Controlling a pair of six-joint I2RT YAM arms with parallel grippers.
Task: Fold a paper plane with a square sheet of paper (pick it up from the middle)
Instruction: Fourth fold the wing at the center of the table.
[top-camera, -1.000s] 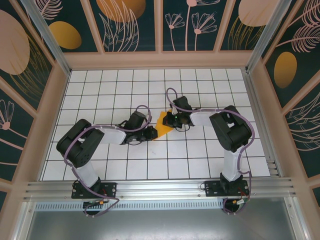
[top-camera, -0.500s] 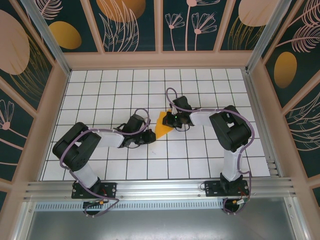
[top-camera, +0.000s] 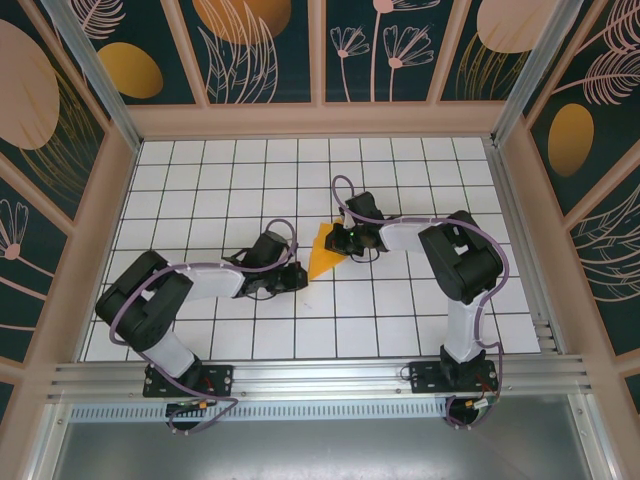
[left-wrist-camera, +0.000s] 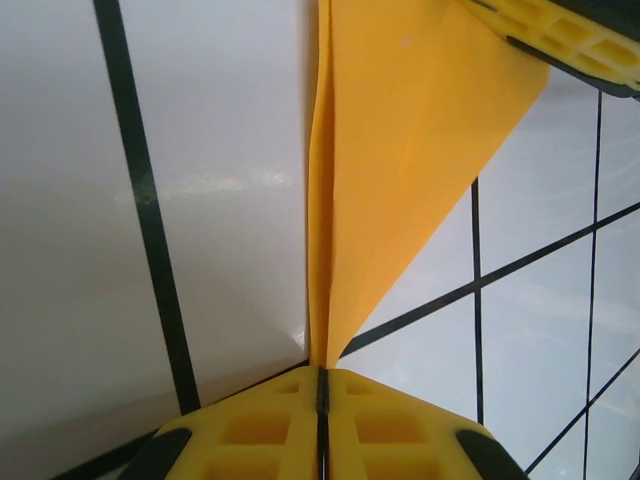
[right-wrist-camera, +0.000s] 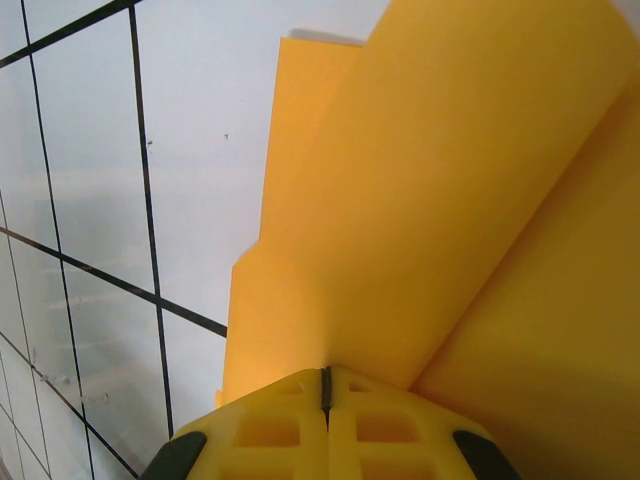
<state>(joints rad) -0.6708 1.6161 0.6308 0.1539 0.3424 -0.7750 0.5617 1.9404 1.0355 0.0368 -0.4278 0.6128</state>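
The folded orange-yellow paper (top-camera: 322, 253) stands as a creased pointed shape in the middle of the white grid table, held between both arms. My left gripper (top-camera: 300, 277) is shut on its near lower tip; in the left wrist view the paper (left-wrist-camera: 400, 150) rises from my pinched yellow jaws (left-wrist-camera: 322, 375), and the other arm's yellow finger (left-wrist-camera: 560, 35) shows at the top right. My right gripper (top-camera: 338, 241) is shut on the paper's right edge; in the right wrist view the layered sheet (right-wrist-camera: 450, 200) spreads up from that gripper (right-wrist-camera: 325, 378).
The white grid table (top-camera: 250, 180) is fenced by tan rails and patterned walls with orange ovals (top-camera: 130, 70). An aluminium rail (top-camera: 320, 375) runs along the near edge by the arm bases. Open tiles lie behind and beside the arms.
My left gripper has slid a little to the left and back with the paper's tip, and its elbow has swung left. The paper stands narrower and more upright. The right arm has held still.
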